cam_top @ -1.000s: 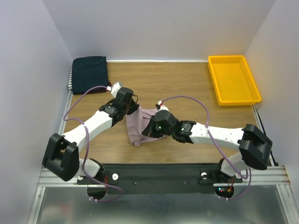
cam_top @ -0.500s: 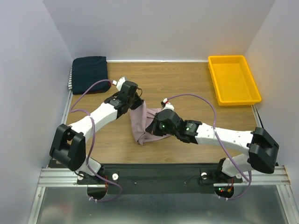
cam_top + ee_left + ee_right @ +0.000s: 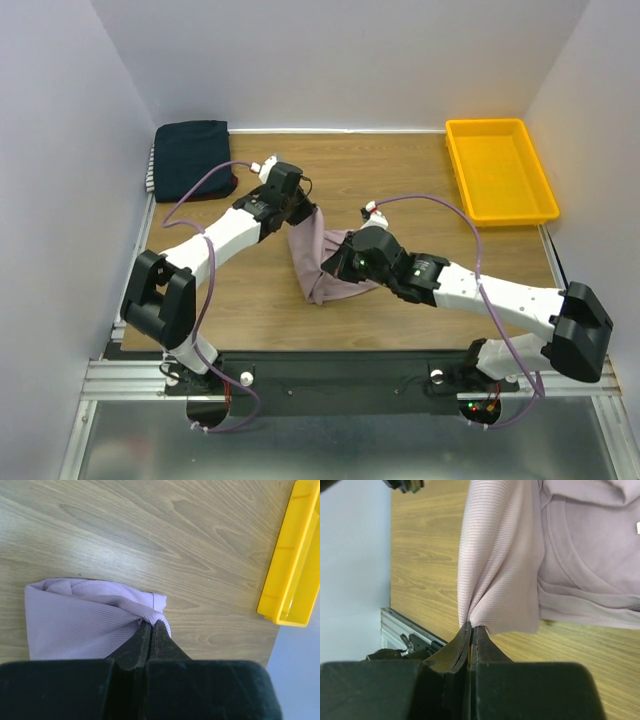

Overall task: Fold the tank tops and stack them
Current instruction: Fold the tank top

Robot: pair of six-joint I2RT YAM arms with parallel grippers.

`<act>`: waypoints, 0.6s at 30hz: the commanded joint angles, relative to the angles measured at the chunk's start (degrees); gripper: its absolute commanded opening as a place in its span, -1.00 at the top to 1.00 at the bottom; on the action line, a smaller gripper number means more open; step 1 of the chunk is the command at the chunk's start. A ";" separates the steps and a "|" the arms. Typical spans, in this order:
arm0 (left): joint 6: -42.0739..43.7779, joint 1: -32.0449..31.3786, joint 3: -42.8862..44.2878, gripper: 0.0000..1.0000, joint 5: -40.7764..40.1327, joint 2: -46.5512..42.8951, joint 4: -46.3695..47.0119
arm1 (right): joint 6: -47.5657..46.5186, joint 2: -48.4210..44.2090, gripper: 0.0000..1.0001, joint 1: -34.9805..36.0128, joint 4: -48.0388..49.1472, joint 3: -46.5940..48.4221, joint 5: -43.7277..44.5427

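The pale dusty-pink tank top (image 3: 322,262) lies partly folded in the middle of the table, held up between both grippers. My left gripper (image 3: 300,213) is shut on its far edge; the left wrist view shows the cloth (image 3: 90,620) pinched at the fingertips (image 3: 152,627). My right gripper (image 3: 335,265) is shut on another edge; the right wrist view shows the cloth (image 3: 505,580) hanging from its fingertips (image 3: 471,628). The folded stack with the dark navy top (image 3: 190,158) uppermost sits at the far left corner, striped and red edges showing.
A yellow plastic tray (image 3: 499,171) stands at the far right, also in the left wrist view (image 3: 295,555). Grey walls enclose the table on three sides. A metal rail (image 3: 340,375) runs along the near edge.
Both grippers have carried the pink tank top to the right and slightly away from me. The left arm has stretched farther out, and the cloth now lies closer to the table's middle.
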 commanded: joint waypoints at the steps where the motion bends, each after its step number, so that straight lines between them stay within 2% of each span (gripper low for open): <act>1: -0.54 -0.24 3.81 1.00 -0.23 0.77 3.32 | -0.28 -3.46 0.99 -0.30 -0.02 -0.34 1.38; 8: -0.99 -1.56 7.32 1.00 -0.14 3.75 3.68 | 0.43 -7.05 0.99 -2.23 -0.28 -3.76 1.47; 18: -1.69 -4.81 14.09 1.00 0.38 12.53 4.29 | 3.15 -12.06 0.99 -5.48 -0.37 -12.19 1.38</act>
